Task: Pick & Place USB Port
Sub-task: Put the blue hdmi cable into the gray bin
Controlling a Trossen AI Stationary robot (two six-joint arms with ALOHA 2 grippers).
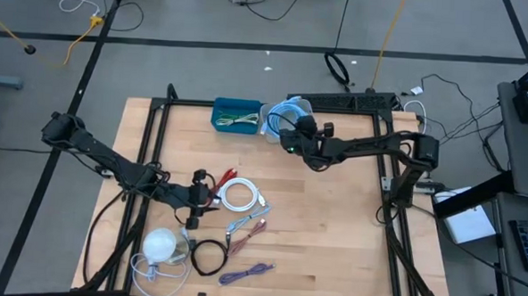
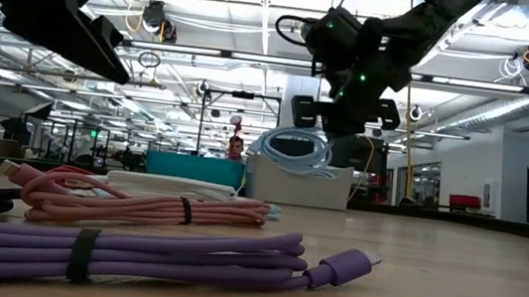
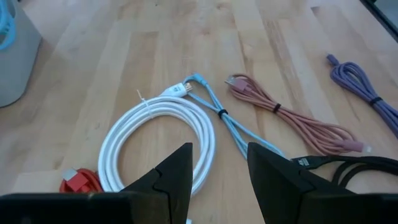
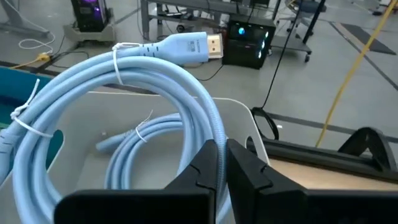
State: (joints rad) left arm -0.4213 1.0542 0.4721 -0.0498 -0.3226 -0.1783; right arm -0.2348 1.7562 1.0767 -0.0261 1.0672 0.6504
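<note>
Above white bin (image 4: 249, 124) at table's far edge: right gripper (image 1: 289, 134), fingers clenched on light-blue cable coil (image 4: 124, 81). Over white cable (image 3: 155, 137) mid-table: left gripper (image 1: 206, 193), fingers released, holding nothing.

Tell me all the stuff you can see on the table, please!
Light blue cables: three, one coiled, held above the white bin, one coiled inside it, one beside the white coil.
White bin: one, far edge.
Teal bin: one, beside the white bin, cables inside.
White cable: one coil, table middle.
Pink cable: one, beside the white coil.
Purple cable: one, near edge.
Black cable: one coil, near edge.
Left gripper: open, above the white coil.
Right gripper: shut on a light blue cable.
</note>
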